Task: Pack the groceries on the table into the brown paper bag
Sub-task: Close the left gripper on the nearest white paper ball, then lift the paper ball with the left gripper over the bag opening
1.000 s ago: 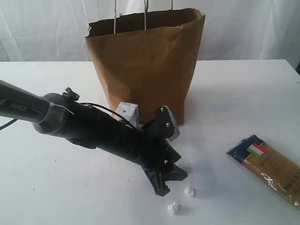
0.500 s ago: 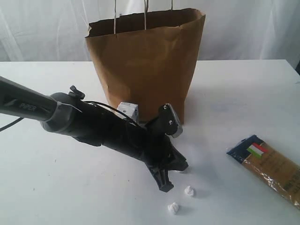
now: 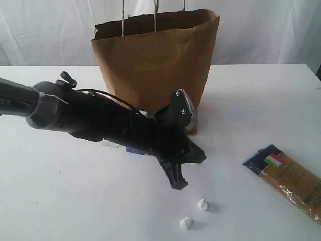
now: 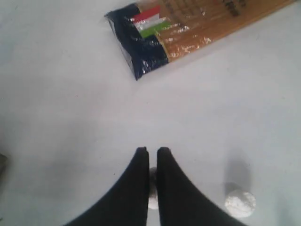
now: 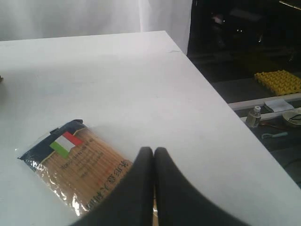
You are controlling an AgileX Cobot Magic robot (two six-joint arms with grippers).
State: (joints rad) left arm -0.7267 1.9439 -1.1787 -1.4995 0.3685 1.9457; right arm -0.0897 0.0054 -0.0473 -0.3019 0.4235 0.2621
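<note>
The brown paper bag (image 3: 155,65) stands open at the back of the table (image 3: 261,100). My left arm reaches across in front of it. The left gripper (image 3: 177,185) (image 4: 151,150) points down at the table, its fingers nearly together on a small white lump (image 4: 153,194). The long pasta packet (image 3: 293,181) (image 4: 188,33) (image 5: 75,165) lies flat at the right. My right gripper (image 5: 153,149) hovers over that packet, shut and empty. Only a white-blue sliver of the carton (image 3: 129,148) shows under the left arm.
Two more white lumps (image 3: 202,204) (image 3: 185,223) lie on the table near the left gripper, one also in the left wrist view (image 4: 240,203). In the right wrist view the table edge (image 5: 214,94) drops off to a dark floor with clutter.
The left gripper has closed from wide open to nearly shut. The arm has lifted and swung, now covering most of the carton. The lump by its tips no longer lies on the table.
</note>
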